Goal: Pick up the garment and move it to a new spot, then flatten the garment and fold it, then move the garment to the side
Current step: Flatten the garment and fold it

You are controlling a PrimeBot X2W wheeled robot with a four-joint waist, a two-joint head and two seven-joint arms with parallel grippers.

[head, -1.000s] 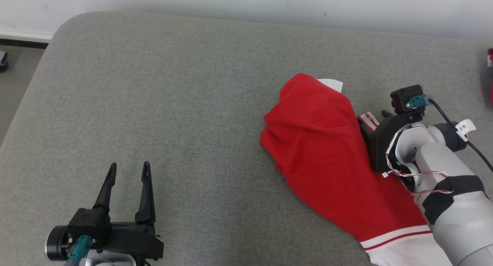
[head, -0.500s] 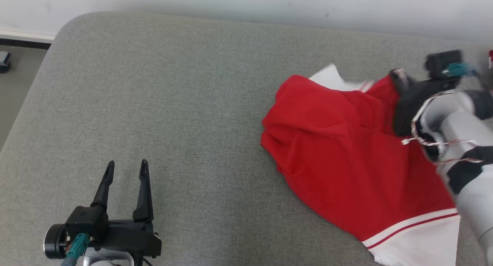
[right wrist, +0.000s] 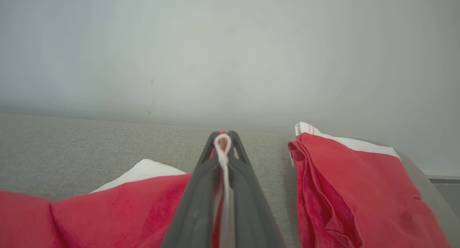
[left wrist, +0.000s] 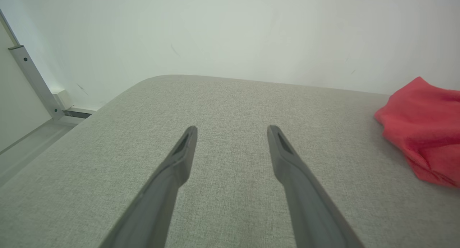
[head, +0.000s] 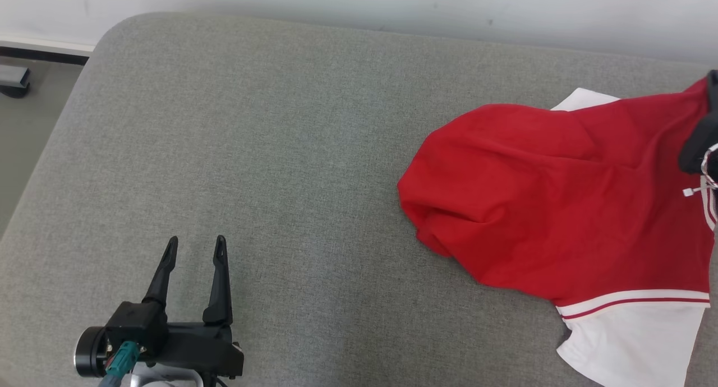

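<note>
Head view, garment [head: 561,207] on cushion's [head: 280,151] right, right claw [right wrist: 222,137] pinching it, left claw [head: 195,248] agape

Count entry. Garments: I see two, both red with white trim, namely the garment [head: 549,196] and a second garment [right wrist: 345,190]. My hands: two, left hand [head: 196,239] and right hand [right wrist: 222,134], two dark fingers each. Grey tabletop [head: 280,151]: one.

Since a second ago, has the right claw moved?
Yes: the right claw, shut on the garment, swung right and toward the rear edge of the couch.
</note>
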